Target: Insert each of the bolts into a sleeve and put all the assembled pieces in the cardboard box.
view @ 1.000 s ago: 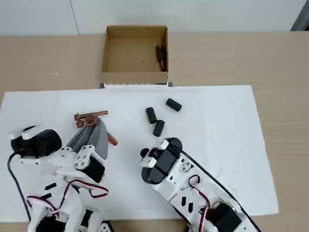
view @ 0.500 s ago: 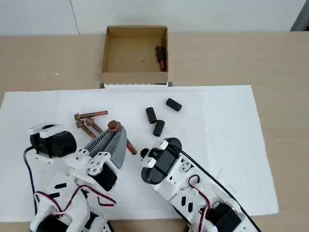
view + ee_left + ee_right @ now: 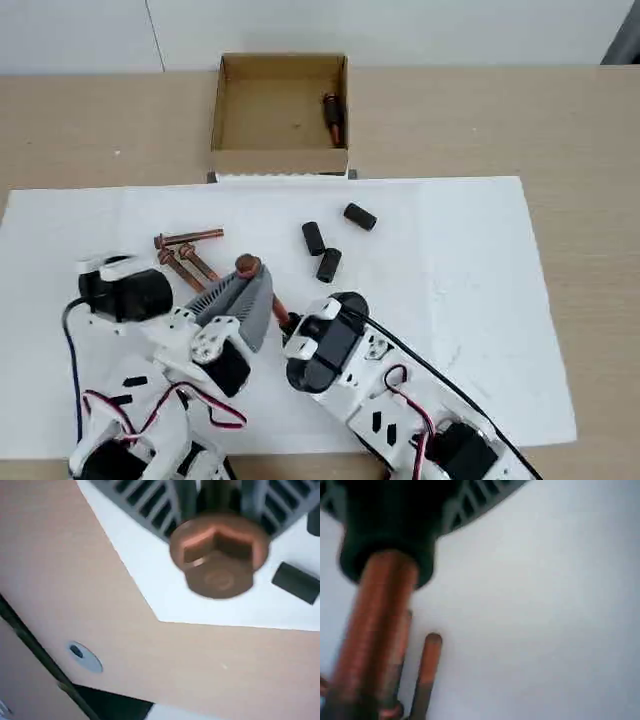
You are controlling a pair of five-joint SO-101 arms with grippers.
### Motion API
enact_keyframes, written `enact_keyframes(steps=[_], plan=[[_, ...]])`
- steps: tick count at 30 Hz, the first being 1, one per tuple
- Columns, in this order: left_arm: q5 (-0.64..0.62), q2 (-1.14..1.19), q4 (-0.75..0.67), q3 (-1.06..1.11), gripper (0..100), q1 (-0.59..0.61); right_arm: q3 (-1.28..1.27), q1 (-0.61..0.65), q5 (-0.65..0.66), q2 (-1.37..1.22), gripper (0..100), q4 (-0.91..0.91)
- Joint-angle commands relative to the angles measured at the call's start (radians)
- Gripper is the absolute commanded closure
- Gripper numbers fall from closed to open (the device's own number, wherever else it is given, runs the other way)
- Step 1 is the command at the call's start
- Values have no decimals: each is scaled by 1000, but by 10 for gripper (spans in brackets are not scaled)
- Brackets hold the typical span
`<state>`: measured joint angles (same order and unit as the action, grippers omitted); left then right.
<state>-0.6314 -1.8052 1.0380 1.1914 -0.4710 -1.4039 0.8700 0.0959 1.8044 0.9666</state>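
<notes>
My left gripper [image 3: 248, 283] is shut on a copper bolt [image 3: 247, 266] just below its hex head [image 3: 217, 555]. The bolt's shaft [image 3: 374, 640] slants down to my right gripper [image 3: 385, 515], which is shut on a black sleeve [image 3: 387, 550]. The shaft's tip sits in the sleeve's mouth. In the high view the two grippers meet left of the paper's middle, near the front. The cardboard box [image 3: 228, 110] stands at the back and holds one assembled piece [image 3: 333, 118].
Three loose black sleeves [image 3: 328, 264] lie on the white paper [image 3: 460, 260] right of centre. Three more bolts [image 3: 188, 239] lie at the left, close to the left arm. The paper's far right is bare.
The left arm has lifted the bolt from the pile and carried it right to the right gripper. The right arm has shifted slightly left and toward the front.
</notes>
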Motion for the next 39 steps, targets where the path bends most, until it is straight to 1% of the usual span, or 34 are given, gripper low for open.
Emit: enact_keyframes(steps=[1, 8, 11, 14, 19, 23, 26, 29, 32, 35, 37, 39], plan=[[-6, -8, -29, 21, 994, -25, 5, 8, 12, -4, 996, -38], [-6, -5, -21, 38, 994, -29, 9, 8, 12, 2, 996, -36], [9, -8, 49, 31, 994, -78, 9, 7, 12, 4, 996, -36], [74, -8, 123, 18, 994, -144, 9, 7, 12, 4, 996, -36], [124, -6, 218, -12, 994, -187, 12, 7, 12, 5, 996, -42], [127, -5, 269, -10, 994, -187, 28, 7, 12, 5, 996, -42], [130, -3, 267, -7, 994, -186, 34, 1, 14, 4, 996, -39], [172, -3, 265, -7, 993, -181, 34, -35, 14, 4, 996, -42], [183, -3, 265, -12, 991, -161, 34, -54, 14, 5, 996, -42], [184, -3, 265, -13, 935, -123, 34, -53, 14, 5, 996, -42], [184, -3, 267, -13, 883, -114, 32, -53, 14, 5, 996, -42], [184, -3, 269, -13, 855, -107, 31, -53, 14, 5, 996, -38]])
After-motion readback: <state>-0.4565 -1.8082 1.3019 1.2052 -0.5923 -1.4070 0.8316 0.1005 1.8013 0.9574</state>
